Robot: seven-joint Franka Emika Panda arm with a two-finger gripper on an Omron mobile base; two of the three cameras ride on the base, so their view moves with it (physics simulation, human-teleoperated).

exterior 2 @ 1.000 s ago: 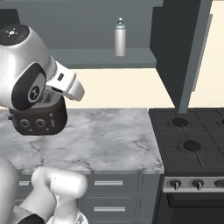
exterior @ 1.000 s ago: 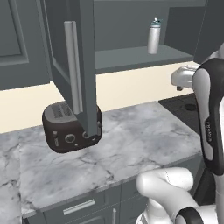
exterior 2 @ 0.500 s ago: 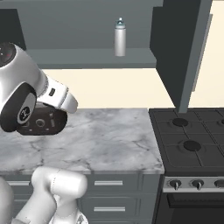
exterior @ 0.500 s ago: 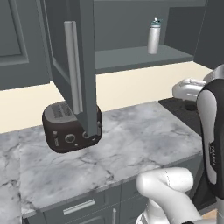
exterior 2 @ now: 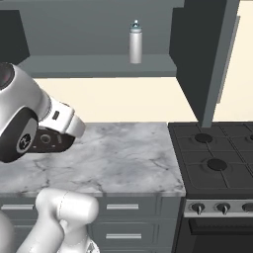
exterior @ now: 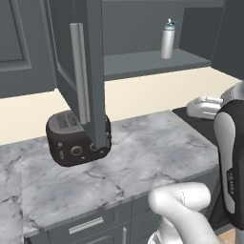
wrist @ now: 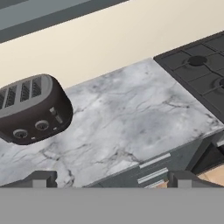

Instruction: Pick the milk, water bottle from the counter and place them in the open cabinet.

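- My pincer (wrist: 109,178) hangs with its tips spread wide apart, holding nothing, above the near edge of the marble worktop (wrist: 131,118).
- The water bottle (exterior: 167,40) stands upright on the open cabinet's (exterior: 143,62) shelf, toward its right.
- A dark toaster (wrist: 33,109) sits at the worktop's left.
- A black stove (exterior 2: 212,158) lies to the right.

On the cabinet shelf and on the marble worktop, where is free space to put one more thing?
The open cabinet shelf is bare on both sides of the water bottle, with the wider stretch towards the left in the right base view. On the worktop, the patch between the toaster and the stove is free. It is crowded only around the toaster, under the cabinet door.
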